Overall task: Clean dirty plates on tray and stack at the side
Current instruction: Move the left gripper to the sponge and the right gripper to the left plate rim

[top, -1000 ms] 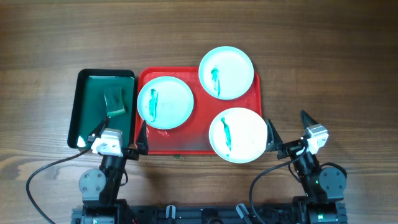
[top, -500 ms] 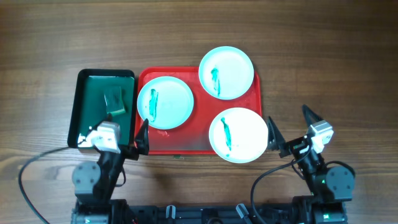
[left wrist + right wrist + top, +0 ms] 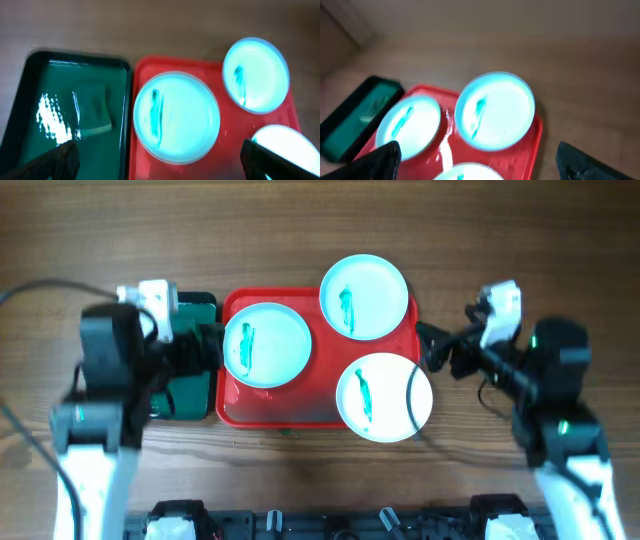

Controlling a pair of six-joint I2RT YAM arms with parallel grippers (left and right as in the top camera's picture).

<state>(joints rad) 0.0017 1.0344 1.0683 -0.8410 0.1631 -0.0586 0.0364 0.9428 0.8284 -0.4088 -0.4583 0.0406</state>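
Three white dirty plates with teal streaks lie on the red tray: one at the left, one at the far right corner, one at the near right overhanging the rim. My left gripper is open and empty, above the seam between the green tray and the red tray. My right gripper is open and empty, just right of the red tray. In the left wrist view my gripper frames the left plate. In the right wrist view my gripper faces the far plate.
A dark green tray lies left of the red tray, mostly hidden under my left arm. The left wrist view shows it wet, with a green sponge in it. Wooden tabletop surrounds both trays.
Both arms have lifted from the near table edge and swung forward. The left now hangs over the green tray, the right beside the red tray. The plates have not moved.
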